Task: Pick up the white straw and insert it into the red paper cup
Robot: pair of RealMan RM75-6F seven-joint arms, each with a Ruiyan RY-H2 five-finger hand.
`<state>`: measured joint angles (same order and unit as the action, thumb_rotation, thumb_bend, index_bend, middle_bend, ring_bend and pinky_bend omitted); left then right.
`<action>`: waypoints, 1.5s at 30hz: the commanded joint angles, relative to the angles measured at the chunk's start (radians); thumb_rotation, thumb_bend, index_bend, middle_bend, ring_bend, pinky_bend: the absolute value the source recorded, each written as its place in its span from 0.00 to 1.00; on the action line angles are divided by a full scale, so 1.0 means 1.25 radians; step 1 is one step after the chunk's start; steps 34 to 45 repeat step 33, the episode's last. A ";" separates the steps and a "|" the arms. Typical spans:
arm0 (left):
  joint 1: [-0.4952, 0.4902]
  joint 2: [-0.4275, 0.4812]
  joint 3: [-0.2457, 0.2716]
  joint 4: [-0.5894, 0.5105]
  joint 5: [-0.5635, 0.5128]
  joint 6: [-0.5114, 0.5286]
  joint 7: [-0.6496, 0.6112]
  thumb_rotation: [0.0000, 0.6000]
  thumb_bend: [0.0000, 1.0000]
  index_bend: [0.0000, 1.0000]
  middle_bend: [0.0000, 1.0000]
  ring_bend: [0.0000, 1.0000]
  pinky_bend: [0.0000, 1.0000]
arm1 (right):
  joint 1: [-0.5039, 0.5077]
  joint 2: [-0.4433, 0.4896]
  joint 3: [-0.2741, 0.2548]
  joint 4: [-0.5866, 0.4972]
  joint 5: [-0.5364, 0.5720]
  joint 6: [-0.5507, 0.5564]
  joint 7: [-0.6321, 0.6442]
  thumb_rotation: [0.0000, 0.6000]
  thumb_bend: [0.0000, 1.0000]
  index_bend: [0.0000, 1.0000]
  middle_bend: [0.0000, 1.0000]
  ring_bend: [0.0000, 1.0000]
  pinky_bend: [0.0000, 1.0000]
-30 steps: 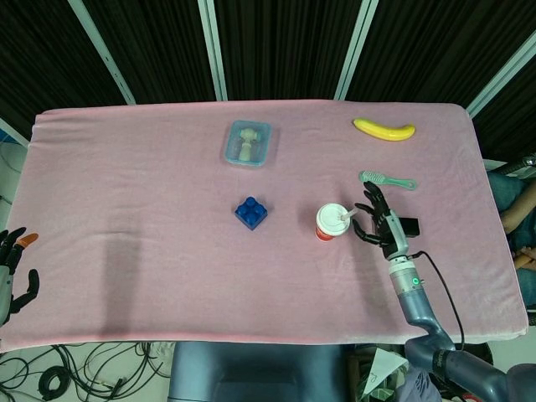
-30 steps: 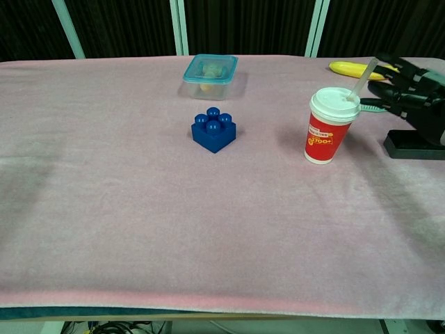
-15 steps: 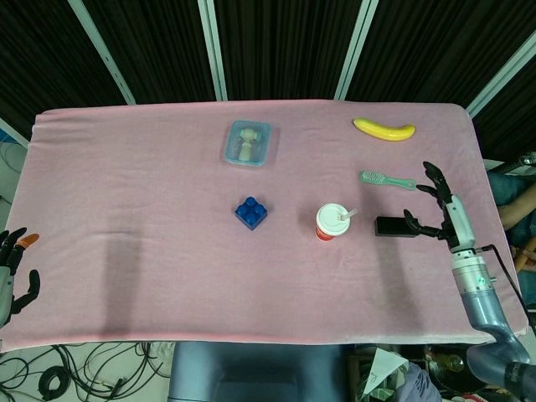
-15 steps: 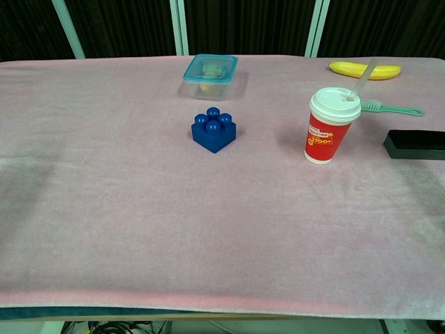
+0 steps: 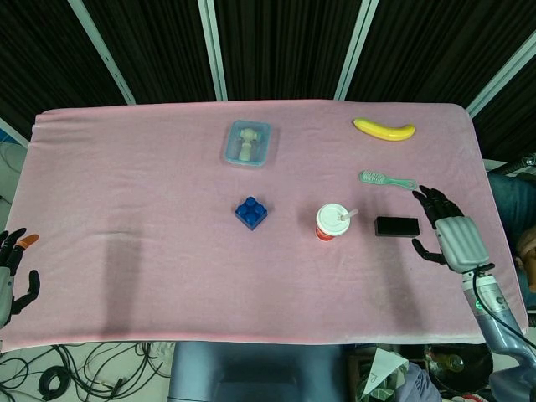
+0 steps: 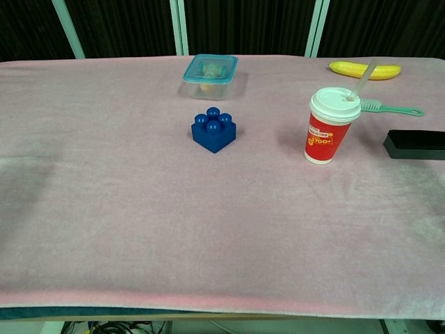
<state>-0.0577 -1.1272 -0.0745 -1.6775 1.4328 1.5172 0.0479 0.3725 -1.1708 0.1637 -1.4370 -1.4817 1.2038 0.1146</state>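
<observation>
Now straw (image 5: 347,215) apart from right hand (image 5: 449,234)

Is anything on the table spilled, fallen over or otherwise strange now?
Nothing stands out. The red paper cup stands upright with its lid on, and the white straw leans out of the lid toward the banana. No spill shows on the pink cloth.

Worktop (image 6: 104,229): I saw matt pink cloth, softly napped. Red paper cup (image 6: 324,138): printed paper, smooth white plastic lid. Blue block (image 6: 214,130): glossy plastic. Lidded box (image 6: 210,72): translucent plastic. Black case (image 6: 414,144): I noted a matt finish. Banana (image 5: 383,129): smooth, slightly shiny.
</observation>
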 commanded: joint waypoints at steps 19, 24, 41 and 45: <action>0.001 -0.001 -0.001 0.001 0.003 0.004 0.001 1.00 0.58 0.19 0.09 0.02 0.00 | -0.181 -0.003 -0.096 -0.104 -0.015 0.234 -0.251 1.00 0.29 0.00 0.00 0.00 0.15; 0.002 -0.002 0.002 0.002 0.010 0.007 0.001 1.00 0.58 0.19 0.09 0.02 0.00 | -0.198 -0.038 -0.107 -0.075 -0.037 0.259 -0.245 1.00 0.29 0.00 0.00 0.00 0.15; 0.004 -0.002 0.011 0.000 0.015 0.002 0.010 1.00 0.58 0.19 0.09 0.02 0.00 | -0.201 -0.055 -0.101 -0.039 -0.038 0.257 -0.225 1.00 0.29 0.00 0.00 0.00 0.15; 0.004 -0.002 0.011 0.000 0.015 0.002 0.010 1.00 0.58 0.19 0.09 0.02 0.00 | -0.201 -0.055 -0.101 -0.039 -0.038 0.257 -0.225 1.00 0.29 0.00 0.00 0.00 0.15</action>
